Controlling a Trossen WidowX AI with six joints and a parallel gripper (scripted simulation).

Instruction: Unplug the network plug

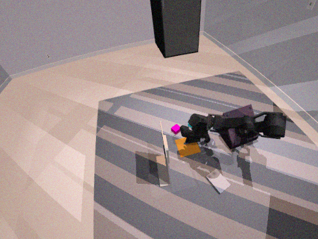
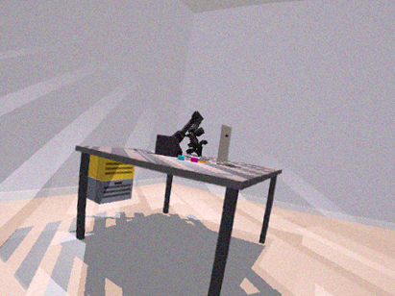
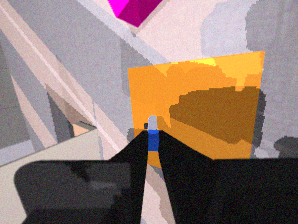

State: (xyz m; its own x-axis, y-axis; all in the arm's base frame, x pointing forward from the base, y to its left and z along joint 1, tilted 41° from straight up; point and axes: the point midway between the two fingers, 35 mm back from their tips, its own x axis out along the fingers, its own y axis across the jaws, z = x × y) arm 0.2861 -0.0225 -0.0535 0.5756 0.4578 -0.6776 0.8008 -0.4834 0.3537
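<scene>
In my wrist view, the gripper [image 3: 153,145] at the lower centre is clenched on the small blue-and-grey plug [image 3: 153,134], held over the near edge of the orange marked square [image 3: 200,107] filling mid-frame. A magenta block [image 3: 134,10] sits at the top edge. From above, the upright panel [image 1: 165,146] stands just left of the square.

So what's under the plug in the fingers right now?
In the wrist view the blue plug, pinched by the fingers, sits over the near edge of the orange marked square. The fingers cover the table directly below, so contact cannot be seen.
</scene>
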